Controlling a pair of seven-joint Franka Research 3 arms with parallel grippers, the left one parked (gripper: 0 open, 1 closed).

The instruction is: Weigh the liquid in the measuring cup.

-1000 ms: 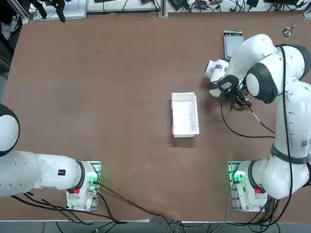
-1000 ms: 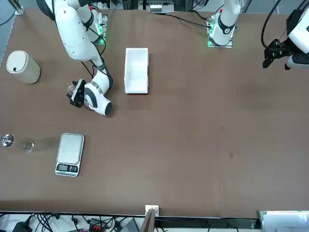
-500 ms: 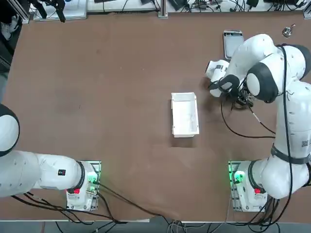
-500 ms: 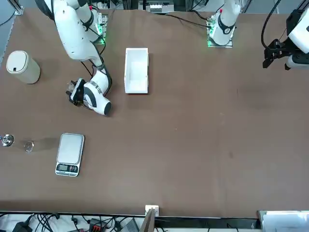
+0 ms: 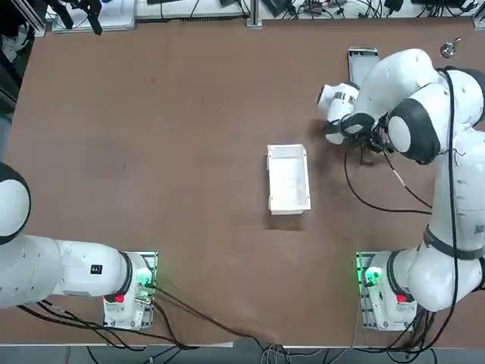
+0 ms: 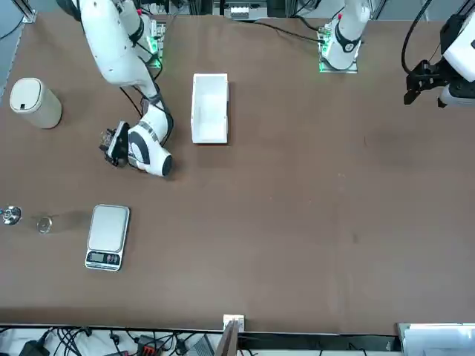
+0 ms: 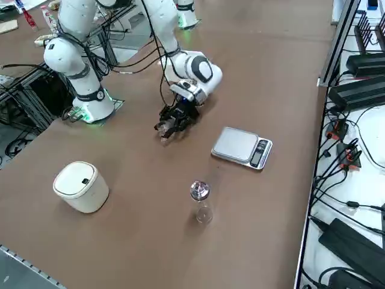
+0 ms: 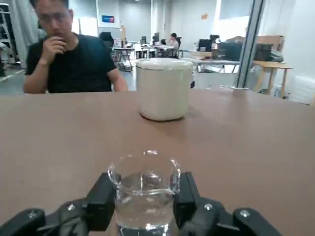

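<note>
- Gripping the measuring cup (image 8: 143,192) between its two fingers (image 8: 102,201), your right claw (image 8: 142,211) has a pad pressed on each side of the glass; the cup is upright, which keeps the clear liquid level and well under the rim

- Seen from the right side, the claw (image 7: 170,126) hangs low over the desk (image 7: 258,72), with the wrist turned so the fingers reach out sideways; I judge this suits a level carry rather than a pour

- You have the scale (image 7: 242,146) close by, flat on the desk with its pan bare; it lies just beyond the claw, toward the far edge from the arm's base, so the carry looks short

- Past the scale a small clear bottle with a shiny metal cap sits apart from the route

- The white lidded canister (image 8: 164,88) stands ahead of the cup, a possible obstacle only if you overshoot

- A person (image 8: 69,54) sits beyond the desk's edge; the white tray (image 5: 289,179) lies mid-desk, clear of the work
</note>
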